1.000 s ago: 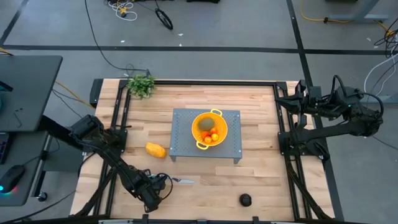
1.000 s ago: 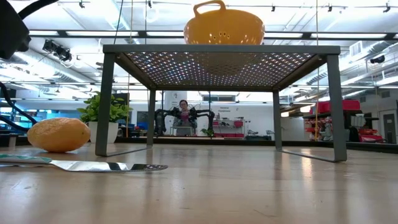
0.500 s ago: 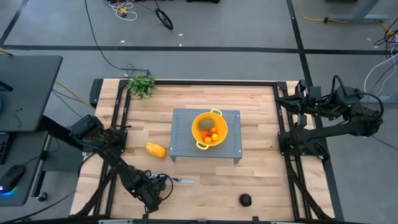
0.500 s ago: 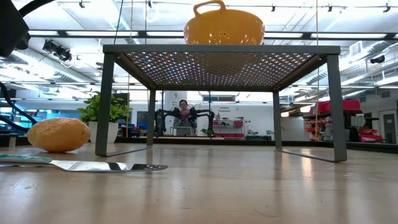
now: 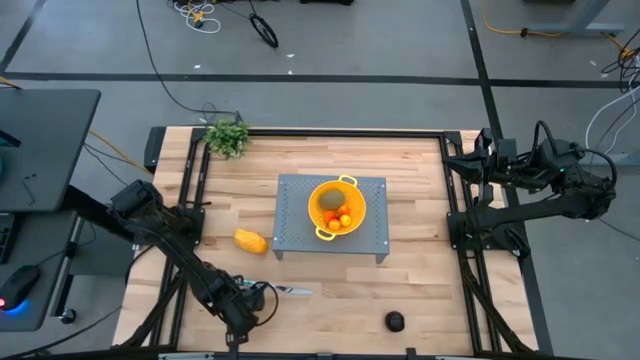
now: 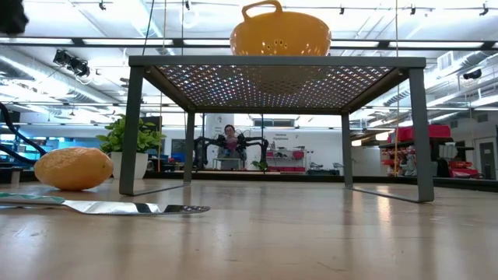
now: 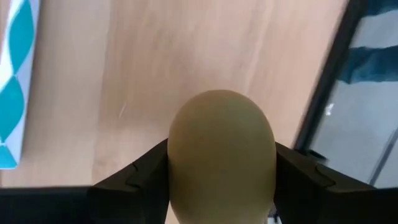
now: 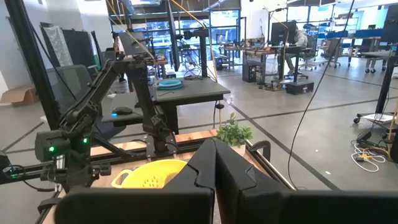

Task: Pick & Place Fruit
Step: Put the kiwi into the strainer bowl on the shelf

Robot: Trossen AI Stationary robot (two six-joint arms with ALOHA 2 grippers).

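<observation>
My left gripper (image 5: 243, 303) hovers over the table's near-left part, shut on a brownish-green oval fruit (image 7: 222, 155). A second brownish-green oval (image 5: 330, 201) and a few tiny orange-red balls (image 5: 340, 219) lie in the yellow colander (image 5: 336, 207) on top of the grey perforated stand (image 5: 372, 238). The yellow-orange oblong fruit (image 5: 250, 241) rests on the wood left of the stand. The blackish round fruit (image 5: 395, 321) sits near the table's near edge. My right gripper (image 8: 214, 163) is shut and waits at the far-right edge. My left gripper pinches the brownish-green oval between its two fingers, one finger (image 7: 140, 180) on each long side (image 7: 180, 162). The fingers point down at the table from above. The fruit is lifted clear of the wood.
The silvery knife (image 5: 295, 291) with a teal-white handle (image 7: 12, 81) lies on the table just beside my left gripper. A leafy green bunch (image 5: 228, 135) stands at the far-left corner. Bare wood spreads near and right of the stand. A person shows far off in the room.
My left gripper has risen with the oval fruit; in the low view its dark shape has climbed almost out of the top-left corner. Nothing else has moved.
</observation>
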